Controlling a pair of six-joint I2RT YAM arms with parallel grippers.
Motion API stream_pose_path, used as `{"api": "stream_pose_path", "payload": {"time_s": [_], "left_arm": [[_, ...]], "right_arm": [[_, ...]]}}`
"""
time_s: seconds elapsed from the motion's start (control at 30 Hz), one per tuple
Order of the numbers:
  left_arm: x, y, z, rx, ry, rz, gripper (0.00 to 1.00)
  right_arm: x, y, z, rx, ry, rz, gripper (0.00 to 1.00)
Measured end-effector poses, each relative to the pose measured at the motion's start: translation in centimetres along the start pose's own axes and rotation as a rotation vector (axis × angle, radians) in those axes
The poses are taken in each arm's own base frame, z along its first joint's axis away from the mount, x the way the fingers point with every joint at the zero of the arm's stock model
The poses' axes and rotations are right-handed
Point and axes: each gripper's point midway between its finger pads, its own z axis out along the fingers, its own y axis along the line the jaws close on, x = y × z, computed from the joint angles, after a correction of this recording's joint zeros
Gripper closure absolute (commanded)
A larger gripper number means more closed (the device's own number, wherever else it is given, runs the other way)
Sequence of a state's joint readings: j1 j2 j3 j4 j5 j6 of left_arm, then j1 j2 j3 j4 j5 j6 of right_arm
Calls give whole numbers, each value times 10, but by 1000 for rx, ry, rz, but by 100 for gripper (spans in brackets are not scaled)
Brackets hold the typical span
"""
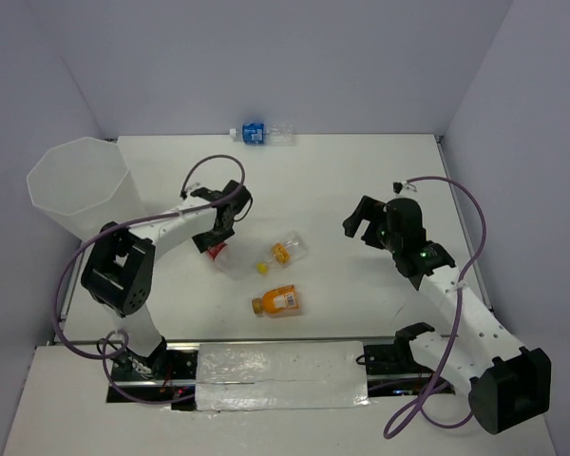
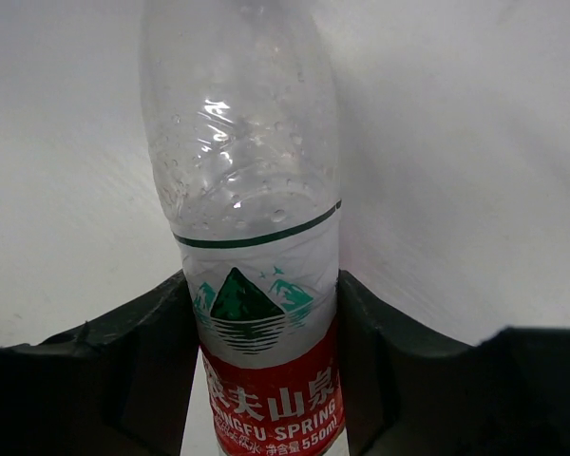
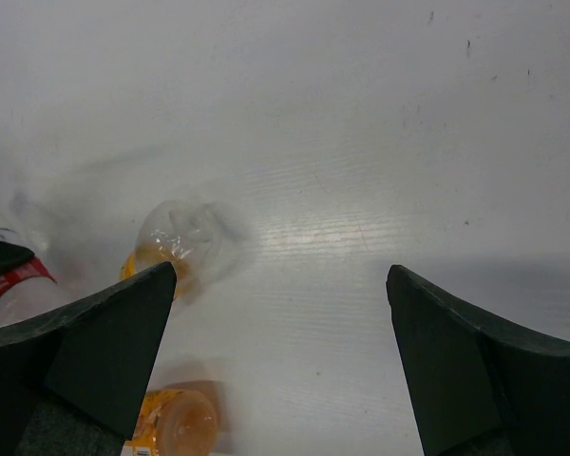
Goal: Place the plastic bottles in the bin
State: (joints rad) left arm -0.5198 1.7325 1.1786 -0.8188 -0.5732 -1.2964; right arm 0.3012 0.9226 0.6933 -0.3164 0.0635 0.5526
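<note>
My left claw [image 2: 264, 313] is clamped on the red-label bottle [image 2: 242, 142], low over the table [image 1: 361, 171] near the bin [image 1: 76, 185]. My right claw [image 3: 281, 275] stands apart, empty. I worry the thin wall buckles and slips on the lift, or the long end clips the bin's rim.

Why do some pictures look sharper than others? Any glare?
Left wrist view: the red-labelled bottle is crisp, with small glints on its clear upper part. Right wrist view: the farther clear yellow-capped bottle looks soft and smeared, and the table shows a pale sheen. Top view: even light, faint shadows.
</note>
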Motion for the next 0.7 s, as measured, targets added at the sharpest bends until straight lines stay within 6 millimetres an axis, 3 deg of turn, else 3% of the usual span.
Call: {"api": "stream_pose_path", "payload": {"time_s": [0.07, 0.13, 0.27, 0.37, 0.47, 0.57, 0.7], "left_arm": [[-23, -9, -16, 26, -52, 50, 47], [-58, -22, -42, 89, -146, 72, 48], [-146, -31, -127, 228, -382, 61, 46], [-211, -14, -196, 296, -584, 29, 46], [-257, 22, -243, 263, -769, 5, 44], [-287, 62, -260, 141, -904, -4, 42], [-314, 115, -244, -80, -958, -9, 41]], "right_arm": [[2, -1, 2, 6, 8, -4, 1], [2, -2, 2, 9, 11, -9, 0], [3, -2, 2, 8, 12, -12, 0], [4, -3, 3, 10, 20, -12, 0], [4, -2, 3, 8, 19, -12, 0], [4, -2, 3, 6, 20, -13, 0], [5, -1, 3, 2, 22, -13, 0]]}}
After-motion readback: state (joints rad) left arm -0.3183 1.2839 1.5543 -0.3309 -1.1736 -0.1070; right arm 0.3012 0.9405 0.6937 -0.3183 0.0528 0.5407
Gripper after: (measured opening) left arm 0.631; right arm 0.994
